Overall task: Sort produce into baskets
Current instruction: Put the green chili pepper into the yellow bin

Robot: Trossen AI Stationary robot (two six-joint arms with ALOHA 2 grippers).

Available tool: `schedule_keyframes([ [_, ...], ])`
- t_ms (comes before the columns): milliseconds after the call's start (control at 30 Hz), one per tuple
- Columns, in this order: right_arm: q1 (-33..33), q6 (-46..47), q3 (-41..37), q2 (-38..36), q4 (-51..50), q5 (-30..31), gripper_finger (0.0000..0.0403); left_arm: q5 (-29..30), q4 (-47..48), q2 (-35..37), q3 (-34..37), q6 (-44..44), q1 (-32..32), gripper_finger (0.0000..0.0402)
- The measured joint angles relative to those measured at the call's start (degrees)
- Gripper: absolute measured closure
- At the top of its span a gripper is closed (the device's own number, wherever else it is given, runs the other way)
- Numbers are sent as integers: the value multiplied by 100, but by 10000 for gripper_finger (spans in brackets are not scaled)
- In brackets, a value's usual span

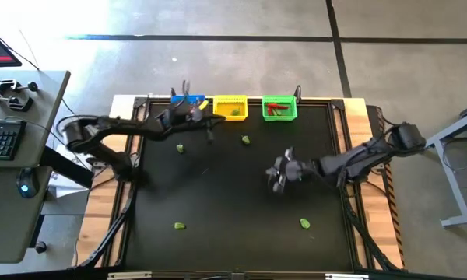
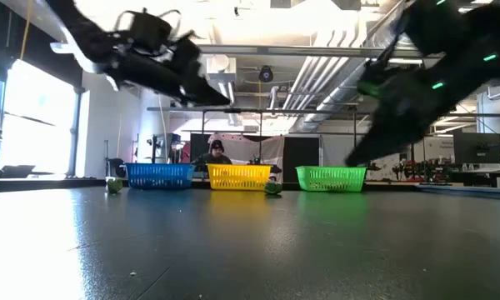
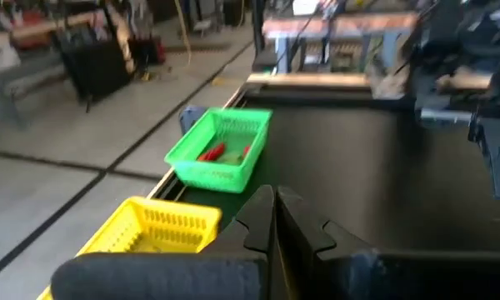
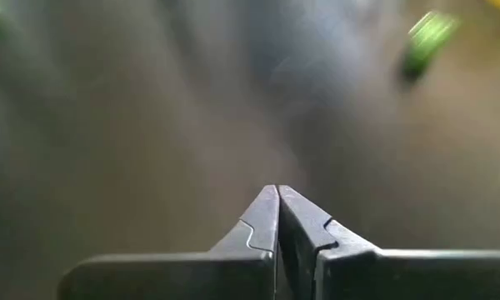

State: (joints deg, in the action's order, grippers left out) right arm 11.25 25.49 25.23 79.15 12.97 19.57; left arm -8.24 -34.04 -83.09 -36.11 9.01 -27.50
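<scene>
High view: three baskets stand in a row along the far edge of the black counter (image 1: 233, 194), the blue basket (image 1: 185, 100) on the left, the yellow basket (image 1: 230, 107) in the middle and the green basket (image 1: 279, 108) on the right. The green basket holds red pieces (image 1: 275, 109), and something green lies in the yellow one.

The left hand (image 1: 205, 117) hangs above the counter just in front of the blue and yellow baskets; its fingers are pressed together with nothing between them. The right hand (image 1: 279, 173) sits over the middle of the counter, right of centre, fingers likewise pressed together and empty.

Four small green pieces lie loose on the counter: one (image 1: 180, 148) below the left arm, one (image 1: 246, 140) in front of the yellow basket, one (image 1: 179, 226) near the front left, and one (image 1: 305, 224) near the front right.

In the low view a person (image 2: 217, 155) sits in the room behind the yellow basket.
</scene>
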Motion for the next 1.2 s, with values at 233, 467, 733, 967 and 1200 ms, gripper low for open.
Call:
schedule_keyframes([
  [233, 1504, 2197, 1017, -201, -2901, -59, 403, 4, -338, 942, 885, -133, 429, 401],
  [467, 2276, 4202, 2297, -124, -5168, -695, 402, 12, -364, 1314, 1199, -80, 695, 401],
  [733, 2670, 5203, 2813, 342, -6024, -1648, 365, 12, -335, 1308, 1230, -39, 822, 401],
  [967, 2681, 5543, 2837, 876, -6081, -2471, 248, 12, -332, 1308, 1230, 57, 841, 401],
  [1200, 2664, 5463, 2837, 1268, -6038, -2671, 192, 10, -324, 1308, 1230, 64, 841, 401],
])
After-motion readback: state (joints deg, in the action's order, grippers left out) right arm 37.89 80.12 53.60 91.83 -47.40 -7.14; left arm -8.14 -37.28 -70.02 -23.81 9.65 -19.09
